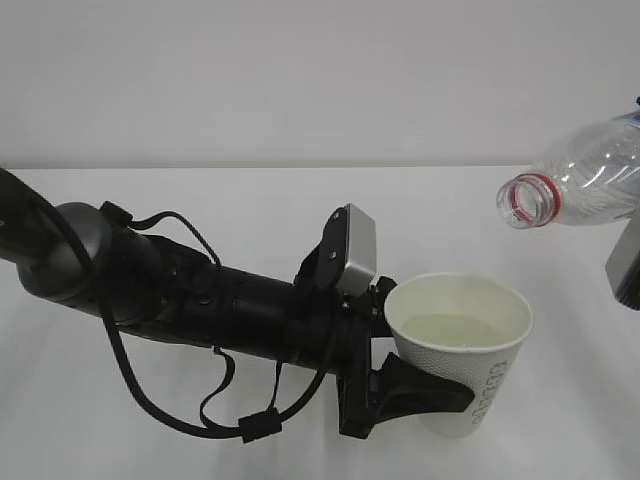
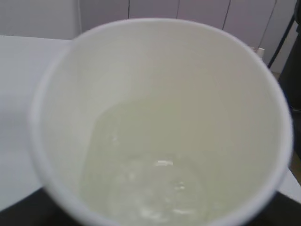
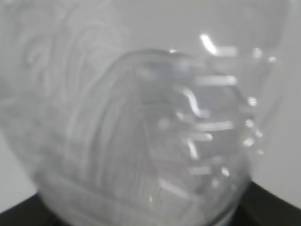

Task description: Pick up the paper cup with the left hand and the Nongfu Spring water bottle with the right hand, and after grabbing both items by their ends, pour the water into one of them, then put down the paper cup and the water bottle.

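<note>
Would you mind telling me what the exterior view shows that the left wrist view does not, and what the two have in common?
Only the exterior view shows the left hand clamped around the paper cup, and the capless water bottle tilted on its side above and to the right, its mouth toward the cup. Only the left wrist view looks into the cup from close up. Both show the water pooled in the cup's cream interior.
</note>
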`<state>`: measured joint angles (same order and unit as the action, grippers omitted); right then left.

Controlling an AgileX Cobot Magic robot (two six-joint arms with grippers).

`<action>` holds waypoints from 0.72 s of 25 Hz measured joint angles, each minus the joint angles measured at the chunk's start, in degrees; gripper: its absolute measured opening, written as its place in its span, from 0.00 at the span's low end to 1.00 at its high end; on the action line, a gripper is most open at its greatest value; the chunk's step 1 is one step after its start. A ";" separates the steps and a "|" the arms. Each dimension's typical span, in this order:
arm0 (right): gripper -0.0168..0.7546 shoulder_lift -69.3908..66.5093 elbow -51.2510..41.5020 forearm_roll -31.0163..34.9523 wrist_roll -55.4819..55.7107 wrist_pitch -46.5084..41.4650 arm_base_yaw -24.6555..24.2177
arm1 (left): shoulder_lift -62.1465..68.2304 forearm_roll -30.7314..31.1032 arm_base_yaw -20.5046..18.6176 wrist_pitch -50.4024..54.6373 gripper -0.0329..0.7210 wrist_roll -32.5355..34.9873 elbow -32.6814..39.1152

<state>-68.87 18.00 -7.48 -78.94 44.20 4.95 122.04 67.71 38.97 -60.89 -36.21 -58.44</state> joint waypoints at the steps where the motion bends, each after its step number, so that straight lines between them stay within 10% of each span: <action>1: 0.60 0.00 0.00 0.00 0.94 0.00 0.00 | 0.00 -0.47 0.00 0.00 0.73 0.00 0.00; 18: 0.60 0.00 0.00 0.00 11.87 0.00 0.00 | 0.00 -1.33 0.00 0.00 0.73 0.00 0.00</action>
<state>-68.87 18.00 -7.48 -67.07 44.20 4.95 122.04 66.39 38.97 -60.89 -36.21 -58.44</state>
